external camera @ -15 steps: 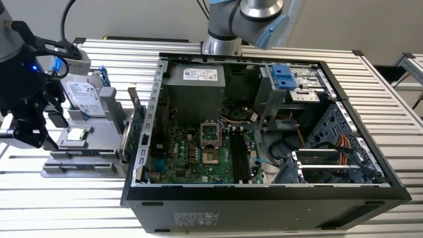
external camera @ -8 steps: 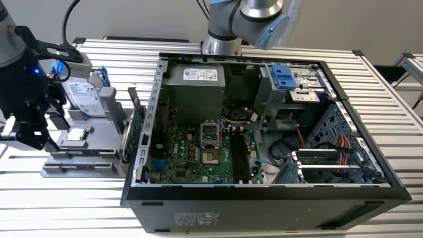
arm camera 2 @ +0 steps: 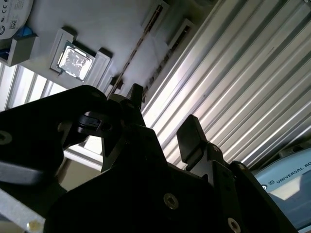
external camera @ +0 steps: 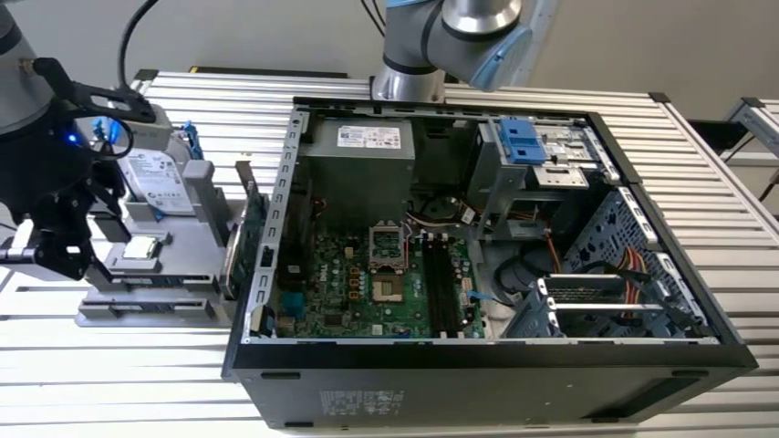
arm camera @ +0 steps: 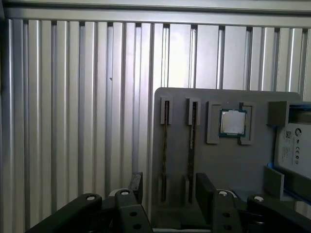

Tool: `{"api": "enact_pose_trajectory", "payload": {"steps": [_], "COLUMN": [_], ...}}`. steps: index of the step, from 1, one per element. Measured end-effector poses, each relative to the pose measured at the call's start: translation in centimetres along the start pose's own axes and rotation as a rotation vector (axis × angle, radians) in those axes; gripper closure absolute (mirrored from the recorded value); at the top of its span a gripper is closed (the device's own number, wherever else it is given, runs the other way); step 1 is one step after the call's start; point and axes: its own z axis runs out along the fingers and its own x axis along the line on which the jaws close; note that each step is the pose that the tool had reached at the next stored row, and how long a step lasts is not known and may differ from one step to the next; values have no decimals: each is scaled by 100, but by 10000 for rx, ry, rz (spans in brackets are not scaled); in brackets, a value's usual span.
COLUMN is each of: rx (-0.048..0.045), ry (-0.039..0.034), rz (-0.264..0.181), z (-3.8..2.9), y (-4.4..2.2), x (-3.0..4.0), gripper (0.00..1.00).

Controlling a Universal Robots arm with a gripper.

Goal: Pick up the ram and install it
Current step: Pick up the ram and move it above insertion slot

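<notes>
Printed label on hard drive, sticker on power supply: print not legible. Lettering on grey casing.

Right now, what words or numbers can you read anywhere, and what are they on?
Power supply label: too small to read.
Hard drive label: too small to read.
Computer case sticker: blurred.
Print on the grey box in the second wrist view: a maker's name, cut off at the edge.

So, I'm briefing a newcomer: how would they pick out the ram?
Beside the open computer case sits a grey parts holder. The ram stands on edge in its slots, two sticks next to the square silver CPU: long thin dark strips, unlike the broad hard drive.
</notes>
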Motion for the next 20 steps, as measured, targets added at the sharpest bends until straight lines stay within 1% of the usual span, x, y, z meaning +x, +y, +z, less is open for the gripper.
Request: {"api": "enact_pose_trajectory", "payload": {"steps": [10,20], "rx": [0,1], "ry": [-1,-1], "rz": [14,14], "z": [80,172], "y": [-1,-2], "x": [0,0], "gripper": [0,0]}}
